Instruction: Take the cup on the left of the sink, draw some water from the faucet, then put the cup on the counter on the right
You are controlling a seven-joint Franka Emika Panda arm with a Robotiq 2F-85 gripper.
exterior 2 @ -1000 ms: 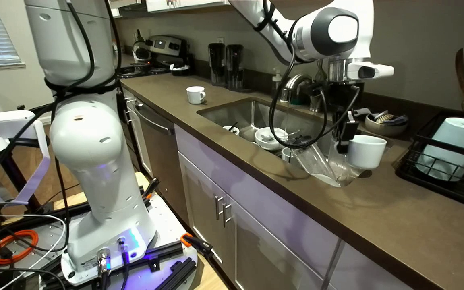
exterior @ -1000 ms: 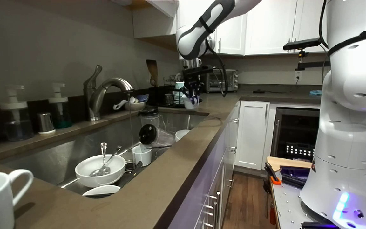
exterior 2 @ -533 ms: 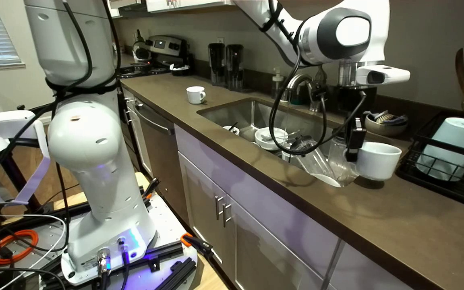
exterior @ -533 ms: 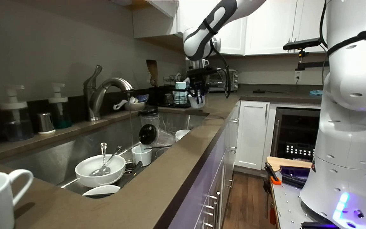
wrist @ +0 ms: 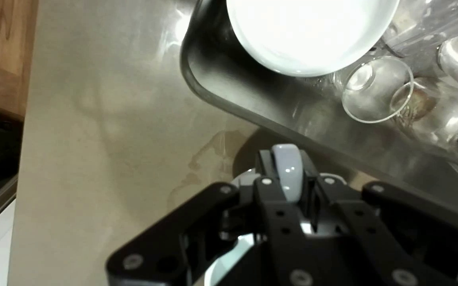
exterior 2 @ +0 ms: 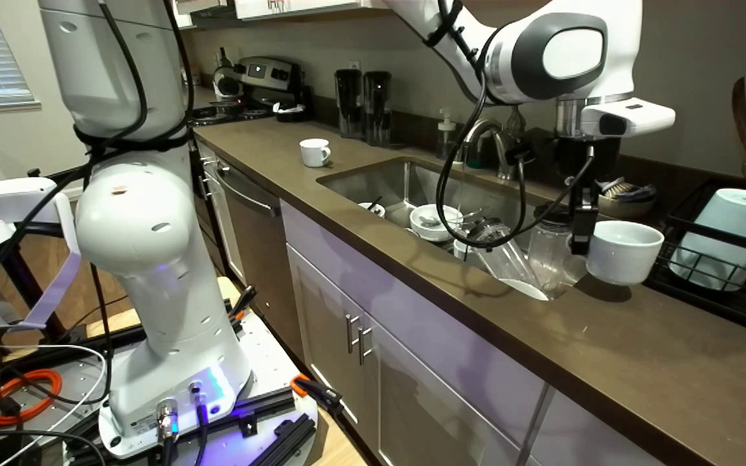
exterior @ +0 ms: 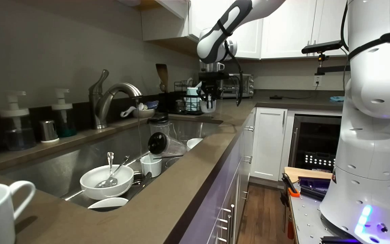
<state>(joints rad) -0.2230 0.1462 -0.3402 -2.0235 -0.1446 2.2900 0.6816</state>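
Note:
The cup, a white mug, hangs upright just above the counter by the sink's end, its shadow beneath it. My gripper is shut on its handle, which shows between the fingers in the wrist view; the gripper hides most of the mug there. What the mug holds cannot be seen. The steel sink lies behind and beside it. From the faucet a thin stream of water runs down. A similar white mug stands at the sink's opposite end.
Close beside the held cup is a black dish rack with a pale blue cup. Bowls, spoons and clear jars fill the sink, including a white bowl. A bowl with brushes sits behind. A wet patch marks the counter.
The gripper has carried the cup away from the sink's corner toward the dish rack, over the counter. Its movement is smaller in the last half second. The grip on the handle stays the same.

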